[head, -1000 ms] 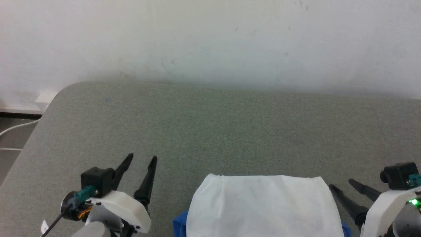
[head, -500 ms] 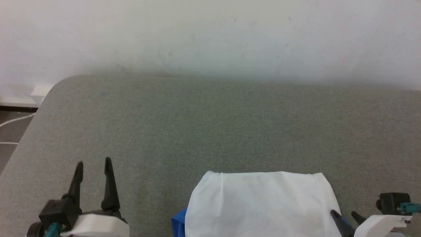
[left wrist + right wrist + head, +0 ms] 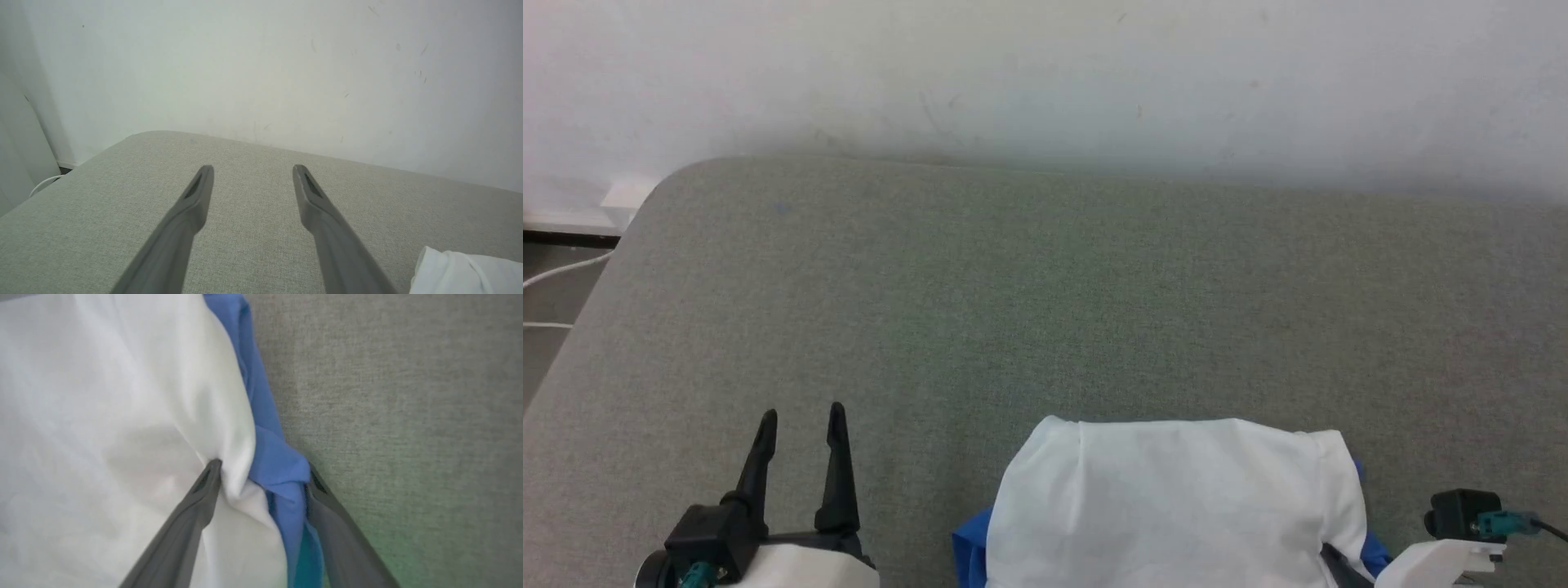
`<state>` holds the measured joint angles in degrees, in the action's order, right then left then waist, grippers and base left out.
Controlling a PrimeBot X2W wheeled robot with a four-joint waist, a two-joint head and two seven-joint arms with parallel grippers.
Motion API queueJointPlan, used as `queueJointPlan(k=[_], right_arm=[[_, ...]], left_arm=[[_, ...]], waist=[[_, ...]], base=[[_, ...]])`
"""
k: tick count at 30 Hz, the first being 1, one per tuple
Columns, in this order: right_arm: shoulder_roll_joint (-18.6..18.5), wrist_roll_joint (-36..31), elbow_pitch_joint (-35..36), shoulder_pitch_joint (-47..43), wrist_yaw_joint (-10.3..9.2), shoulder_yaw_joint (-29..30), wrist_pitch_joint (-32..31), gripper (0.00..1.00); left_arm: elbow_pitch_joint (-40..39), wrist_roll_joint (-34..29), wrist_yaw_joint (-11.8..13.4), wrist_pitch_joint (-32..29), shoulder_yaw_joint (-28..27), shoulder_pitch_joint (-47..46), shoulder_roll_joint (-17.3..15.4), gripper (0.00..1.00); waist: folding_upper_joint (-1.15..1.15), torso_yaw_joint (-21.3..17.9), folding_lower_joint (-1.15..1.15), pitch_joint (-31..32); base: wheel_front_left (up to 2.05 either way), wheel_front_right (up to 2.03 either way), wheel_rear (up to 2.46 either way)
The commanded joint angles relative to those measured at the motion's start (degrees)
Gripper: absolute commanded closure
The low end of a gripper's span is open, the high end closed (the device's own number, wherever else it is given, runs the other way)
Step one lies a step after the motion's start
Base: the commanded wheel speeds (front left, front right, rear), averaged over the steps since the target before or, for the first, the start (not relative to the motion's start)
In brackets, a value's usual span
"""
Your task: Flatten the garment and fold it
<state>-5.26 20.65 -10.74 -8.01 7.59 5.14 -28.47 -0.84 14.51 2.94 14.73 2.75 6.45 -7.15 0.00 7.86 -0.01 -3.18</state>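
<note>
Right wrist view, our right gripper [image 3: 262, 467] spread astride the bunched edge of the white soft-fabric shirt with blue sleeves [image 3: 122, 396], on grey fabric tabletop [image 3: 408, 396], our left gripper [image 3: 253, 169] spread, empty, beside it.

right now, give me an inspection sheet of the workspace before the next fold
surface: grey-green fabric-covered table, rounded far-left corner
job's things: garment at the near edge, white panel on top, blue fabric showing at both its sides
clutter: nothing seen
end effectors: left end effector open, over bare table left of the garment, holding nothing; right end effector open, fingers straddling bunched white and blue fabric at the garment's right edge
cables: white cable on the floor beyond the table's left edge
surroundings: white scuffed wall behind the table
</note>
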Motion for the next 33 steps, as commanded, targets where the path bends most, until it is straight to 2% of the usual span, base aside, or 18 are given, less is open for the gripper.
queueJointPlan(k=[1, 2, 3, 4, 7, 10, 16, 21, 25, 29, 33], right_arm=[[1.2, 0.6, -3.3, 0.0, -0.1, -2.1, -0.6, 0.0], [1.3, 0.7, -3.9, 0.2, -0.1, -2.7, -0.6, 0.0], [1.4, 1.0, -4.5, 0.5, -0.1, -3.5, -0.6, 0.57], [1.4, 1.5, -4.8, 0.8, -0.1, -4.3, -0.3, 1.0], [1.6, 3.1, -5.4, 1.7, -0.1, -5.4, 1.0, 1.0], [1.1, 3.4, -5.1, 2.9, -0.1, -4.1, 3.6, 1.0], [-2.6, 4.4, -3.6, 4.9, -0.1, 3.1, 6.7, 1.0], [-6.5, 5.6, -4.2, 6.4, -0.1, 10.0, 6.0, 1.0], [-9.2, 3.9, -5.1, 6.4, -0.1, 13.5, 5.1, 1.0], [-10.2, 3.4, -3.4, 5.3, -0.1, 12.7, 4.2, 1.0], [-10.0, 3.7, 1.3, 3.3, -0.1, 9.6, 2.4, 1.0]], left_arm=[[0.3, -0.8, -0.8, 0.3, -0.8, -1.1, 0.7, 0.0], [0.5, -1.1, -1.2, 0.3, -1.1, -1.2, 1.1, 0.0], [0.6, -1.5, -1.6, 0.3, -1.4, -1.4, 1.4, 0.0], [0.8, -1.8, -2.0, 0.3, -1.7, -1.5, 1.6, 0.0], [1.4, -2.6, -3.0, 0.3, -2.6, -2.0, 2.3, 0.0], [1.9, -3.2, -3.8, 0.3, -3.4, -2.5, 2.8, 0.0], [2.8, -4.0, -5.3, 0.3, -4.3, -2.4, 3.5, 0.0], [3.7, -4.2, -6.1, 0.3, -4.5, -1.9, 3.8, 0.0], [4.2, -4.3, -6.5, 0.3, -4.5, -1.5, 4.0, 0.0], [4.5, -4.2, -6.7, 0.3, -4.8, -1.0, 4.1, 0.0], [4.9, -4.2, -6.9, 0.3, -5.0, -0.3, 4.2, 0.0]], waist=[[0.0, 0.1, 0.01, -1.1], [0.0, 0.1, 0.01, -1.4], [0.0, 0.1, 0.01, -1.7], [0.0, 0.1, 0.01, -2.0], [0.0, -0.1, 0.01, -2.3], [0.0, -0.5, 0.01, -1.9], [0.0, -1.0, 0.01, -0.4], [0.0, -1.1, 0.01, 0.7], [0.0, -1.1, 0.01, 1.5], [0.0, -1.3, 0.01, 2.4], [0.0, -1.5, 0.01, 3.6]], base=[[0.0, 0.0, 0.0], [0.0, 0.0, 0.0], [0.0, 0.0, 0.0], [0.0, 0.0, 0.0], [0.0, 0.0, 0.0], [0.0, 0.0, 0.0], [0.0, 0.0, 0.0], [0.0, 0.0, 0.0], [0.0, 0.0, 0.0], [0.0, 0.0, 0.0], [0.0, 0.0, 0.0]])
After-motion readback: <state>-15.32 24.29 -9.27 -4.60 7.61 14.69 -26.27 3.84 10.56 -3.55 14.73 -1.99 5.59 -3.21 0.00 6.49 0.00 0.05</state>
